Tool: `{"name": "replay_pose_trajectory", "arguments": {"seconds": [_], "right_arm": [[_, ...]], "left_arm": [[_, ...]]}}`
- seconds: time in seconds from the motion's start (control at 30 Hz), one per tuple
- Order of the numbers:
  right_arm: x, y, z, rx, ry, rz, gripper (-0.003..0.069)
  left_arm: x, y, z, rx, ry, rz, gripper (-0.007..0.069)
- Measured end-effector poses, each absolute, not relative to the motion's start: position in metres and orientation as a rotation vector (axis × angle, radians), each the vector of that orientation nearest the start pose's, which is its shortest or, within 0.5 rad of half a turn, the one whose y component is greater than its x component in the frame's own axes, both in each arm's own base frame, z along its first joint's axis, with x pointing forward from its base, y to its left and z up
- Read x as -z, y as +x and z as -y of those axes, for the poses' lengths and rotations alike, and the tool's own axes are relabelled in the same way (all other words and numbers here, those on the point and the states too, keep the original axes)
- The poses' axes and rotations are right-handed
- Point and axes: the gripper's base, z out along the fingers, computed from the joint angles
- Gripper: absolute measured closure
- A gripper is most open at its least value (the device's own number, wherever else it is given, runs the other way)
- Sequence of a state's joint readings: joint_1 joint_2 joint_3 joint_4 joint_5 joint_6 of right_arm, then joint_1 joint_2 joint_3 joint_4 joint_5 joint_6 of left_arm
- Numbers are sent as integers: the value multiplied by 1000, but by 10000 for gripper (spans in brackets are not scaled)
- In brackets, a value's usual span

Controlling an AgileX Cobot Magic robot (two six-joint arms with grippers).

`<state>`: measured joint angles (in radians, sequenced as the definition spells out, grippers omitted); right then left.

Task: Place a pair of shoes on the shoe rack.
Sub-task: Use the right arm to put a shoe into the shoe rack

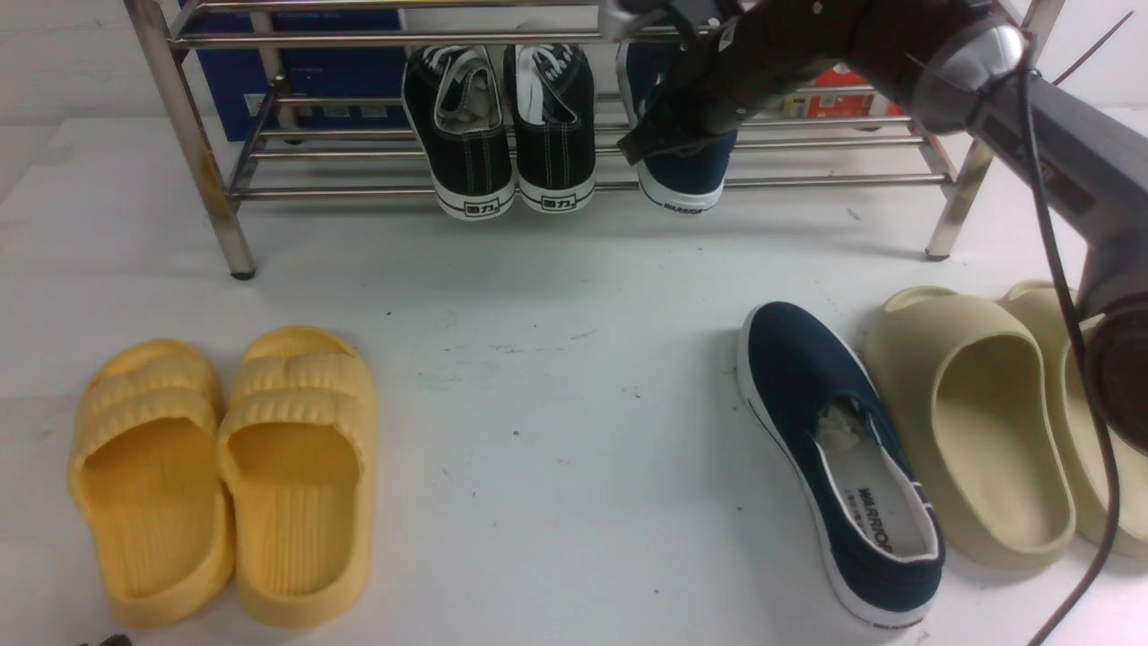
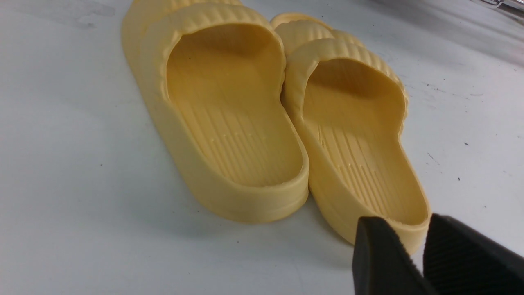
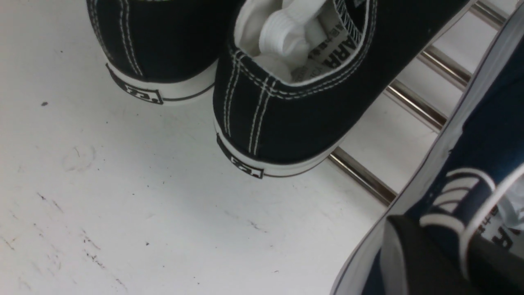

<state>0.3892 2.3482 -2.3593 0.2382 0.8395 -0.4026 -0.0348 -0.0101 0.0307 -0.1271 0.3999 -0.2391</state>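
One navy slip-on shoe rests heel-out on the lower bars of the steel shoe rack, just right of the black sneakers. My right gripper reaches down onto it. In the right wrist view the right gripper is shut on the side wall of this navy shoe, one finger outside and one inside. The other navy shoe lies on the white floor at the front right, toe toward the rack. My left gripper hovers open and empty just behind a yellow slide's heel.
A pair of black lace-up sneakers sits on the rack's lower bars, beside the held shoe. Yellow slides lie front left, beige slides front right next to the floor shoe. A blue box stands behind the rack.
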Motion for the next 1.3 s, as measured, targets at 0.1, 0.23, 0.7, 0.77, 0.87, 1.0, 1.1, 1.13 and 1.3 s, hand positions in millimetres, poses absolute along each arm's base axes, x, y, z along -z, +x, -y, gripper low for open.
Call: {"name": "replay_pose_trajectory", "arguments": {"seconds": [0.1, 0.23, 0.7, 0.77, 0.87, 1.0, 1.1, 1.13, 1.3], "right_arm": [[-283, 495, -220, -274, -792, -2144, 594], [-281, 496, -220, -272, -794, -2147, 539], [-304, 491, -217, -304, -680, -2128, 237], [-313, 488, -215, -320, -644, -2136, 236], [-321, 481, -213, -347, -609, -2182, 236], [-330, 467, -209, -380, -585, -2291, 248], [-343, 450, -203, -386, -598, -2388, 281], [-350, 441, -200, -388, -608, -2424, 307], [-377, 423, -193, -388, -619, -2418, 430]], "left_arm": [[-168, 52, 6, 312, -273, -1893, 431], [-168, 52, 6, 312, -273, -1893, 426], [-168, 52, 6, 312, -273, -1893, 416], [-168, 52, 6, 312, -273, -1893, 416], [-168, 52, 6, 312, -273, -1893, 416], [-168, 52, 6, 312, -273, -1893, 416], [-168, 52, 6, 312, -273, -1893, 414], [-168, 52, 6, 312, -273, -1893, 412], [-168, 52, 6, 312, -273, -1893, 407]]}}
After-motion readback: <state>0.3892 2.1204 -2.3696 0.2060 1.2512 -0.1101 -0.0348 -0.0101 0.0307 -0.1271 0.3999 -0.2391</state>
